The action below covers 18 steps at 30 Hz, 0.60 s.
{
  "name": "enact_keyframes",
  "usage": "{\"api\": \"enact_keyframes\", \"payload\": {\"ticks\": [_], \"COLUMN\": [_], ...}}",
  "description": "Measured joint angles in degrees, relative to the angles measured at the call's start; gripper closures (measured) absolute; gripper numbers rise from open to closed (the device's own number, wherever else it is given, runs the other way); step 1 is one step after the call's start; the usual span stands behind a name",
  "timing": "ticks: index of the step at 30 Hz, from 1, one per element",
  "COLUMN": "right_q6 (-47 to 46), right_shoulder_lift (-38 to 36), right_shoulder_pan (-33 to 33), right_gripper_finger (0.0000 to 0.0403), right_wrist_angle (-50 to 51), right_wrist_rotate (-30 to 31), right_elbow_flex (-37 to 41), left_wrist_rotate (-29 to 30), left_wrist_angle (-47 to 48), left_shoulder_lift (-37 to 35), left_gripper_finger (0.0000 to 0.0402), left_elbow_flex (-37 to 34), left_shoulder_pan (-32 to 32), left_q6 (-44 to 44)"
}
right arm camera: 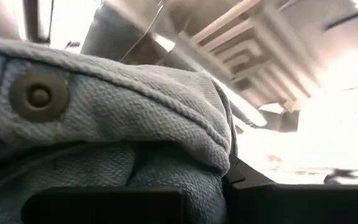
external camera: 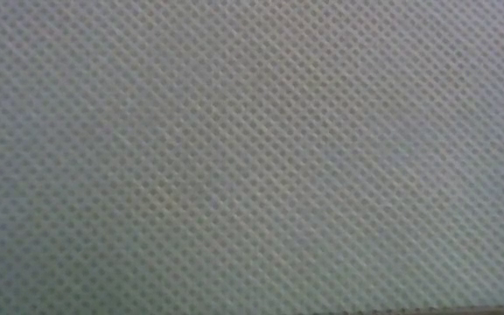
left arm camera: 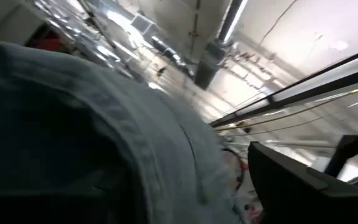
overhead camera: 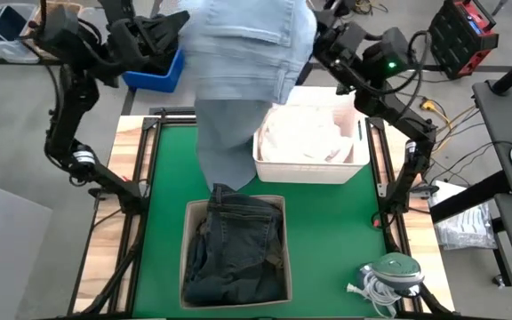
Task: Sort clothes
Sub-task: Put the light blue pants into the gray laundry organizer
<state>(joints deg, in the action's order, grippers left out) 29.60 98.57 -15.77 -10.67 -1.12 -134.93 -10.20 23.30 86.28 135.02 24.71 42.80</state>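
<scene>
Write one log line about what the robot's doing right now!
both grippers: lifting light blue garment | dark jeans: front bin | white clothes: white bin

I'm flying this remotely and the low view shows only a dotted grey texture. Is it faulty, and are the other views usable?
Low view: covered edge to edge by a close woven fabric, so nothing else shows. High view: clear, light blue jeans hang over the green table. Left wrist view: motion-blurred, ceiling glare. Right wrist view: the jeans' waistband button is sharp, background blown out.

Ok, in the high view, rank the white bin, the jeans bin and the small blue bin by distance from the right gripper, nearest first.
From the right gripper, at the light blue garment's upper right edge:
1. White bin, just below it.
2. Small blue bin, across to the left.
3. Jeans bin, at the bottom.
</scene>
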Motion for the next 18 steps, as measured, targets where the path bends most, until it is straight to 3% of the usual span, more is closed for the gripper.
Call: {"api": "enact_keyframes", "payload": {"ticks": [11, 18], "right_q6": [5.5, 12.1], "right_shoulder_lift": [-0.7, -0.7], "right_shoulder_pan": [-0.4, -1.0], "right_gripper_finger": [0.0391, 0.0391], "right_wrist_angle": [-22.0, -30.9], "right_wrist_rotate": [4.3, 6.1], "right_elbow_flex": [0.0, -0.1], "left_wrist_rotate": [-0.3, -0.5], "left_wrist_angle": [3.3, 14.9], "left_shoulder_lift": [-3.5, -6.4], "left_gripper_finger": [0.0121, 0.012], "left_elbow_flex": [0.0, 0.0], "left_shoulder_pan": [1.9, 1.9], "left_q6": [-4.7, -16.6]}}
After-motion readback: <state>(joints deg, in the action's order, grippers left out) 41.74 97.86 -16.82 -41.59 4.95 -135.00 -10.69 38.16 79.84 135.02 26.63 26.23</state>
